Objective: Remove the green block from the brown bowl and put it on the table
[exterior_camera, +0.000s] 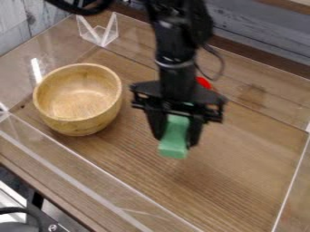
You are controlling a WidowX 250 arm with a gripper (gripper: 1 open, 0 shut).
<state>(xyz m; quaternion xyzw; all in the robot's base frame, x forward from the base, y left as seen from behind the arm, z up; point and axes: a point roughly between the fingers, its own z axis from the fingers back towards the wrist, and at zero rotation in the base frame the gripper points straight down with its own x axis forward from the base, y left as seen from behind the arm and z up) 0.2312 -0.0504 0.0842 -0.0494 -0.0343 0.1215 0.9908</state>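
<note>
Brown wood-grain worktop [260, 136], bounded by clear acrylic walls [72, 177] along the edges. A clear acrylic piece [100, 29] standing near the rear edge at 11 o'clock.

Brown bowl [78, 98] at 9 o'clock on the worktop, upright, interior empty, wood grain visible inside. No contact between bowl and arm.

Robot arm [179, 41] entering from 12 o'clock, pointing straight down over the centre of the worktop. End effector [177, 122] clamped on the green block [177, 140]; block gripped by its upper part between the two fingers, lower part hanging free below them. Block held roughly upright, at about 3 o'clock from the bowl and well clear of its rim. Whether the lower end touches the worktop: cannot be told from this view; appears slightly raised.

A small red object [204, 84] partly hidden behind the arm, just beside the wrist at 1 o'clock from the block.

Task status, as a judgement:
- Removal from the bowl: complete.
- Transfer clear of the bowl: complete or nearly so.
- Remaining: lower the block onto bare worktop, open the fingers, withdraw upward.

Placement area beneath the block bare, with no obstruction visible at 6 o'clock.
</note>
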